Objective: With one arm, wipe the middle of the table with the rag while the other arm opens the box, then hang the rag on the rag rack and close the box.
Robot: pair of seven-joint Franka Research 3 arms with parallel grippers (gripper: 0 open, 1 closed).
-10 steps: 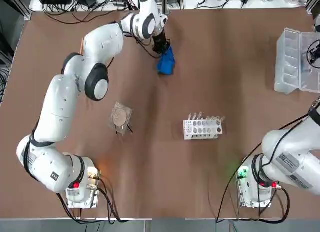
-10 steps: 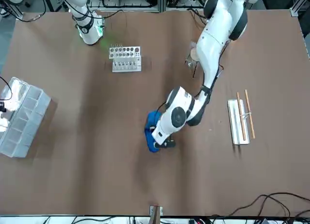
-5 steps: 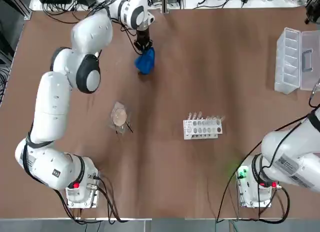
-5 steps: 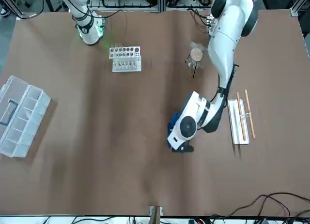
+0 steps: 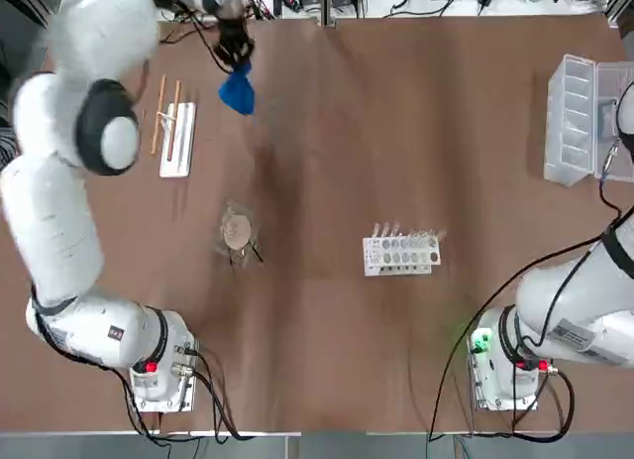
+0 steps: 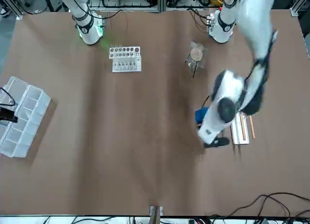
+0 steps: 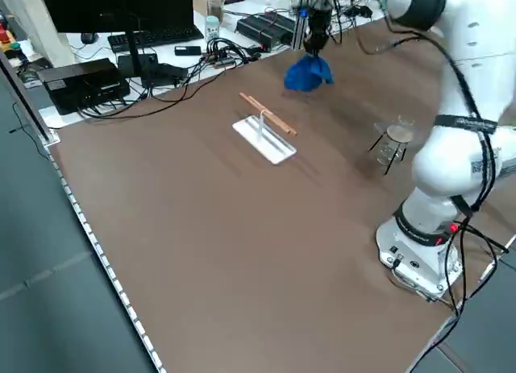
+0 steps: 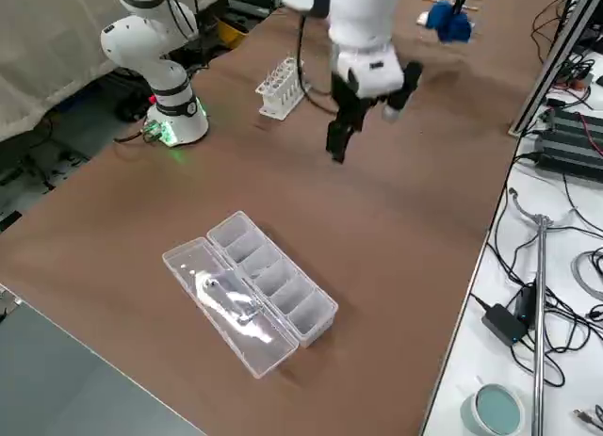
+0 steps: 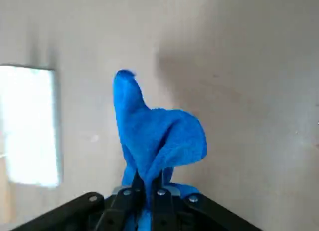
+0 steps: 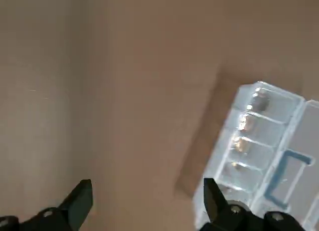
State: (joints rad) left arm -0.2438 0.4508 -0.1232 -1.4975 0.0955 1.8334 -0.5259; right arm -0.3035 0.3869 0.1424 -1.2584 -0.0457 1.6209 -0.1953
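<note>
Since half a second ago, the left gripper (image 5: 235, 55) has swung across the overhead view's upper edge toward its upper left, carrying the rag (image 5: 238, 89) with it. Its fingers (image 9: 160, 187) are pinched tight on a fold of the blue cloth, which hangs clear above the table (image 5: 396, 162). The rag now hangs just to the right of the rag rack (image 5: 176, 138), near it but not on its rods. The right gripper (image 10: 144, 201) hovers at the right edge of the overhead view, fingers spread wide and holding nothing. The box (image 5: 584, 117) lies open in the upper right of that view, lid folded back, compartments showing
</note>
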